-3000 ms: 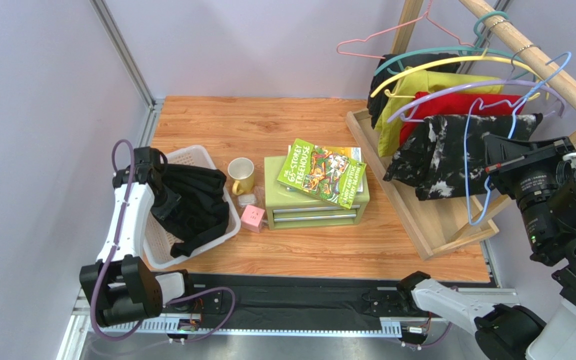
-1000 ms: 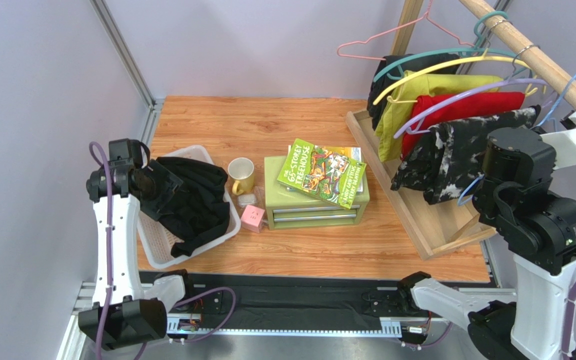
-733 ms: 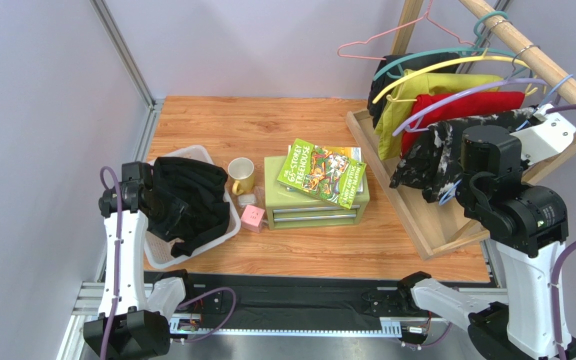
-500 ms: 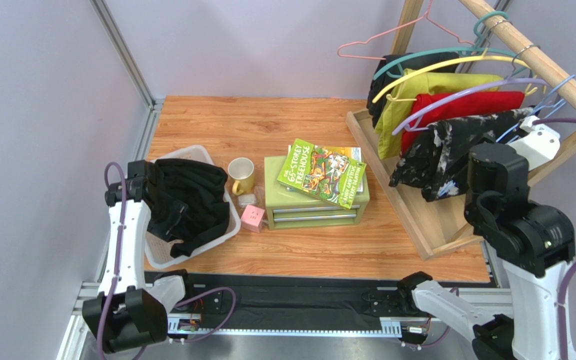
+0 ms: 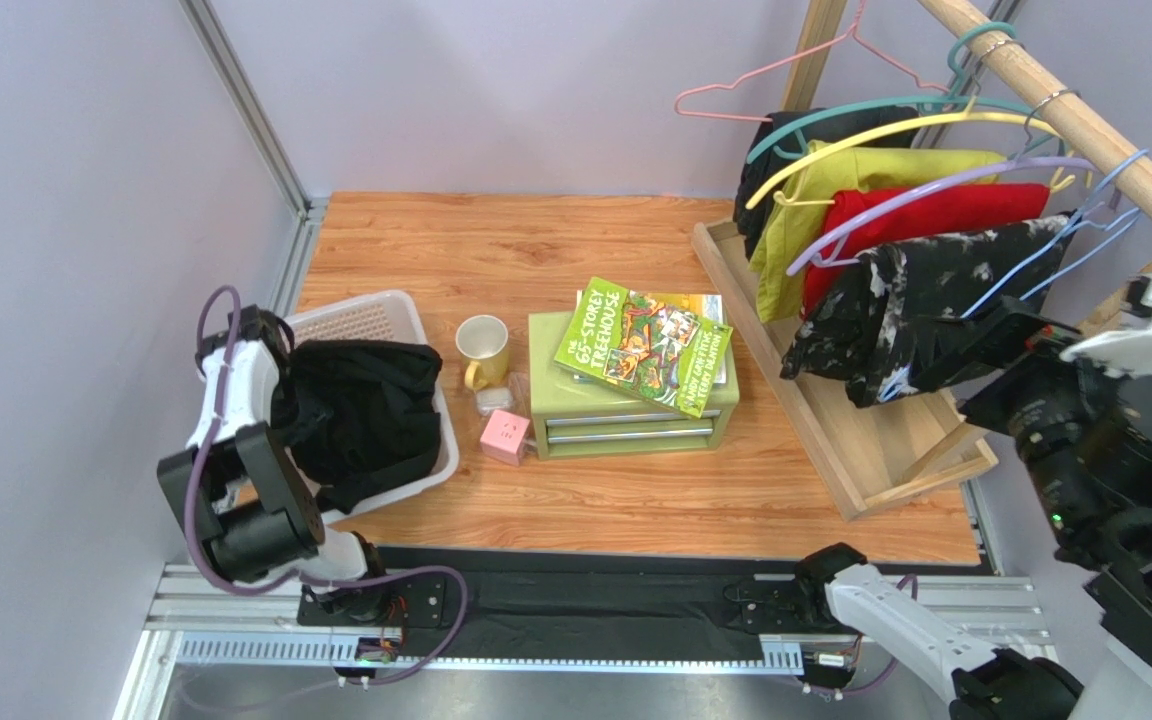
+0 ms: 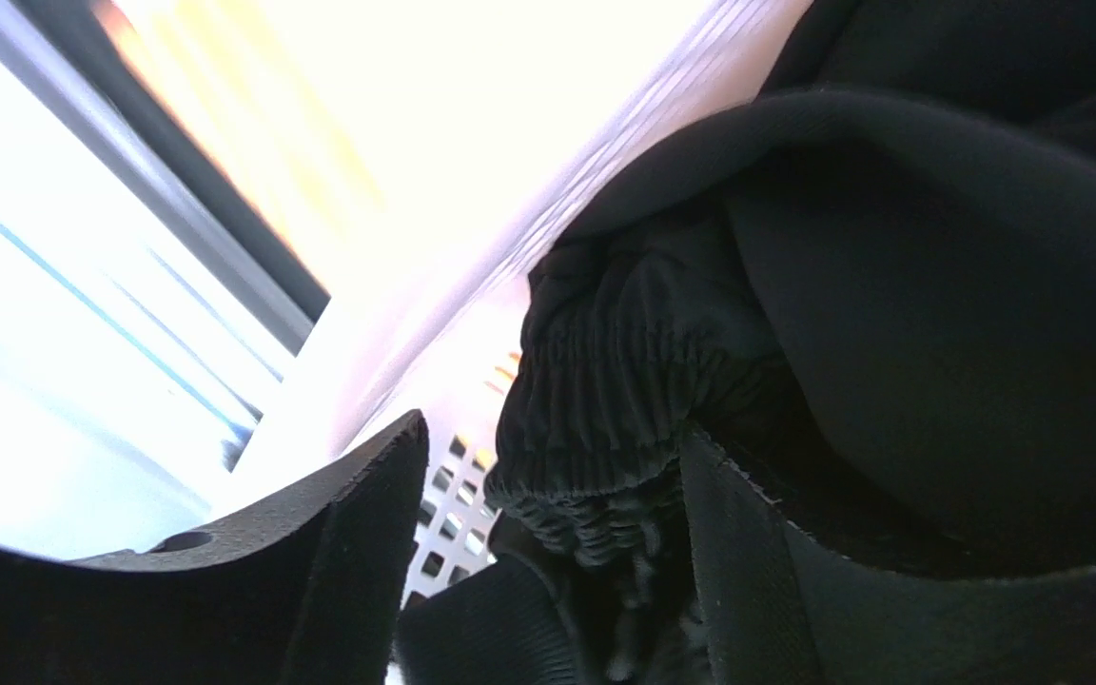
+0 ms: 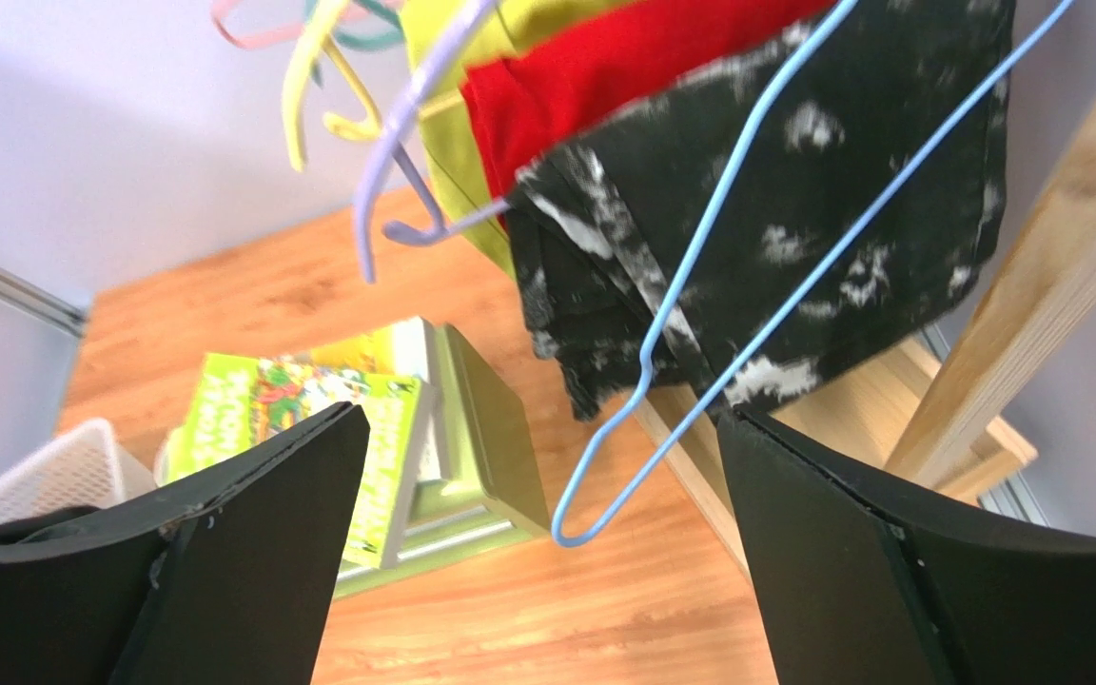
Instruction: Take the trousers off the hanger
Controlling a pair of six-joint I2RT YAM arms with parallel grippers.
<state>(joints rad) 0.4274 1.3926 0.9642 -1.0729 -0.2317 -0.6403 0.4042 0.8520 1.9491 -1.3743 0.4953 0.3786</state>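
Observation:
Black trousers with white speckles [image 5: 898, 308] [image 7: 797, 186] hang on the rack, a blue wire hanger [image 5: 1056, 255] [image 7: 683, 357] crossing in front of them. Behind them hang red trousers [image 5: 935, 210], yellow-green trousers [image 5: 838, 188] and a dark pair [image 5: 778, 150]. My right gripper [image 5: 1006, 348] [image 7: 540, 571] is wide open just short of the blue hanger's tip and touches nothing. Another black pair [image 5: 364, 413] [image 6: 868, 286] lies in the white basket [image 5: 372, 312]. My left gripper [image 6: 554, 571] stands open inside it, the elastic waistband bunched between the fingers against the right one.
A green drawer box [image 5: 635, 413] with a picture book [image 5: 642, 342] on top stands mid-table, with a yellow mug [image 5: 482, 350] and a pink cube [image 5: 504, 435] beside it. The wooden rack's base tray [image 5: 868, 435] and slanted rail [image 5: 1093, 128] fill the right. An empty pink hanger [image 5: 778, 75] hangs at the back.
My right gripper went from shut to wide open, let go of the blue hanger on the rail and drew back to the right. The left arm sank beside the basket.

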